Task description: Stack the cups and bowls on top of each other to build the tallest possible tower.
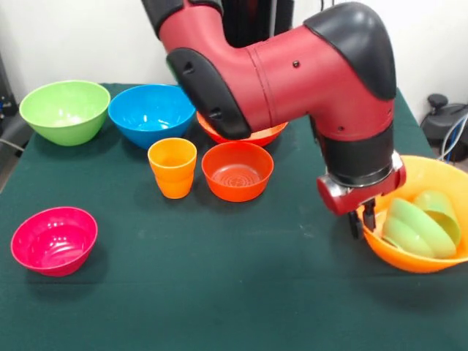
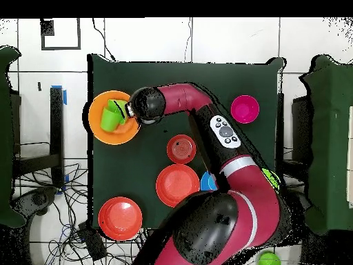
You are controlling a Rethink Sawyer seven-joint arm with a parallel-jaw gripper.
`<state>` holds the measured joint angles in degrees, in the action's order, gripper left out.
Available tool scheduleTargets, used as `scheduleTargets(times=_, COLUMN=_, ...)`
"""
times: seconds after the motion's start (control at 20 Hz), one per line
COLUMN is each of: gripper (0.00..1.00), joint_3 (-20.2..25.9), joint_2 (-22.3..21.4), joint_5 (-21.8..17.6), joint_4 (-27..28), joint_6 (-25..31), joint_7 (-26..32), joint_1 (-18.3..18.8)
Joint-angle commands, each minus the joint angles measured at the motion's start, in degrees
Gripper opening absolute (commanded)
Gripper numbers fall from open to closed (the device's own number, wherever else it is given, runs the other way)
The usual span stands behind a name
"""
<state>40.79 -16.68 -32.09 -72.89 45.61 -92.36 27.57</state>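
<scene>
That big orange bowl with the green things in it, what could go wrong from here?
The big orange bowl sits near the table's edge, so a push from the pincer at its rim could slide or tip it off. The green pieces lie tilted inside, not nested flat, so anything stacked on them would likely lean or topple.

The bench (image 1: 219, 292) is covered in dark green cloth. On it: a lime green bowl (image 1: 64, 111), a bright blue bowl (image 1: 151, 114), a magenta-pink bowl (image 1: 54, 240), a red-orange bowl (image 1: 237, 170) with ring ripples on its floor, and a plain orange cup (image 1: 172, 167). The largest bowl (image 1: 420, 259) is yellow-orange, holding two pale green cups (image 1: 413, 228). The arm (image 1: 292, 73) is red with black joint covers; its tool (image 1: 362, 219) is black under a red and silver wrist
</scene>
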Motion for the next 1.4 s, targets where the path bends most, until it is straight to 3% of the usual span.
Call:
scheduleTargets(times=0.05, gripper=0.00, joint_3=-2.36, joint_2=4.04, joint_5=-6.76, joint_4=11.11, joint_6=5.48, joint_7=19.34, joint_1=0.90)
scheduleTargets(times=0.4, gripper=0.00, joint_3=-2.39, joint_2=2.83, joint_5=-8.05, joint_4=15.92, joint_6=13.60, joint_7=29.22, joint_1=2.00)
scheduleTargets(times=0.95, gripper=0.00, joint_3=-2.39, joint_2=0.75, joint_5=-8.77, joint_4=19.29, joint_6=28.27, joint_7=39.04, joint_1=5.24)
scheduleTargets(times=1.4, gripper=0.00, joint_3=-3.22, joint_2=-0.12, joint_5=-8.78, joint_4=15.79, joint_6=25.42, joint_7=41.95, joint_1=9.51)
